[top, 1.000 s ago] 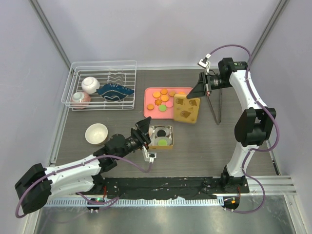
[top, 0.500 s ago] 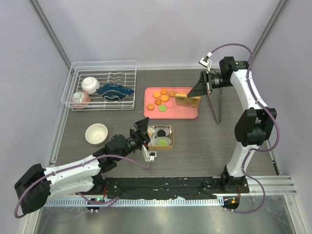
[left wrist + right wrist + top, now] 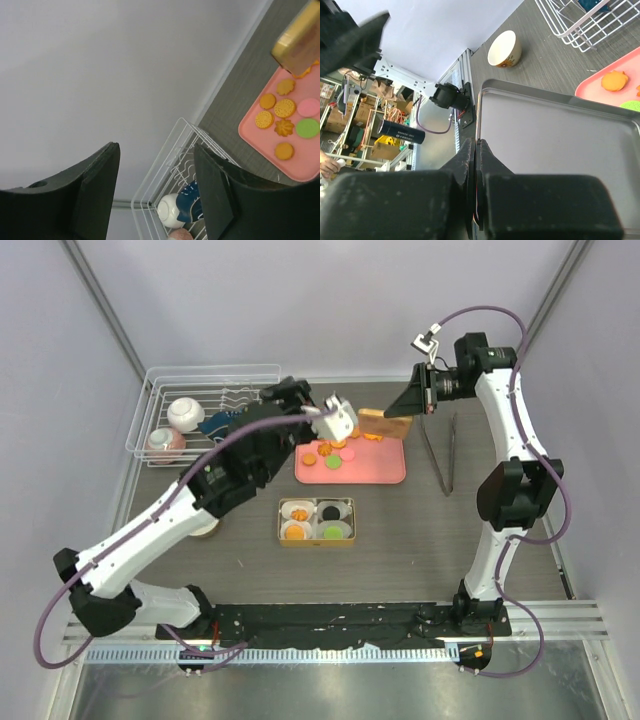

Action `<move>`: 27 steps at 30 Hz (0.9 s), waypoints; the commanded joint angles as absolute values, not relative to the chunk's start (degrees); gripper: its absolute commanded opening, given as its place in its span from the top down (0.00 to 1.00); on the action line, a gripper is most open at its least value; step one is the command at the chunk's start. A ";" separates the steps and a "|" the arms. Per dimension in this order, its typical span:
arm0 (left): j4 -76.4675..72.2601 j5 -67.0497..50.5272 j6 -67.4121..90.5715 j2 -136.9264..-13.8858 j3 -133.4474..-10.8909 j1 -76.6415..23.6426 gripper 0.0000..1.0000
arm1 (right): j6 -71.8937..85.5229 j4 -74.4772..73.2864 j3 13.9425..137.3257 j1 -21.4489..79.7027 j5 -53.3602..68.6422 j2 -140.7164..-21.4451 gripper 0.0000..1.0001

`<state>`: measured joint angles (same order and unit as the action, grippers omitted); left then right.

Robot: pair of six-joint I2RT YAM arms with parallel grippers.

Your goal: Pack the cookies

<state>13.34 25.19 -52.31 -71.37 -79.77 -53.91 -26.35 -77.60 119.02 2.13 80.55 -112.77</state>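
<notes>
Several cookies point(image 3: 330, 452), mostly orange with one green and one pink, lie on the left half of a pink tray point(image 3: 385, 468); they also show in the left wrist view point(image 3: 285, 107). An open gold tin point(image 3: 317, 521) in front of the tray holds white paper cups with orange, black and green cookies. My right gripper point(image 3: 405, 412) is shut on the rim of the gold tin lid point(image 3: 383, 425), held tilted above the tray's back edge; its silver inside point(image 3: 555, 135) fills the right wrist view. My left gripper point(image 3: 290, 392) is open and empty, raised above the rack's right end.
A white wire dish rack point(image 3: 205, 415) at the back left holds bowls and a blue dish. A cream bowl point(image 3: 505, 48) stands left of the tin, mostly hidden under my left arm from above. Dark tongs point(image 3: 440, 455) lie right of the tray.
My left arm swung up and back from beside the tin to high over the rack and tray. My right gripper raised the lid slightly higher and tilted it further back.
</notes>
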 commanded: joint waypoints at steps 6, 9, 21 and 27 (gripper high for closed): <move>48.43 28.84 -22.25 -84.72 -112.23 -47.38 0.35 | -22.59 -84.02 123.84 3.16 85.08 -114.17 0.99; 45.80 21.12 -15.77 -84.73 -110.93 -43.09 0.35 | -22.59 -83.76 124.10 3.78 85.78 -113.73 0.99; 23.31 -10.18 1.30 -82.79 -90.71 -30.25 0.32 | -13.72 -78.67 134.01 3.96 87.98 -114.43 0.99; 6.33 -17.22 7.38 -85.76 -81.04 -28.30 0.29 | -3.36 -69.98 137.99 3.87 87.63 -115.05 0.99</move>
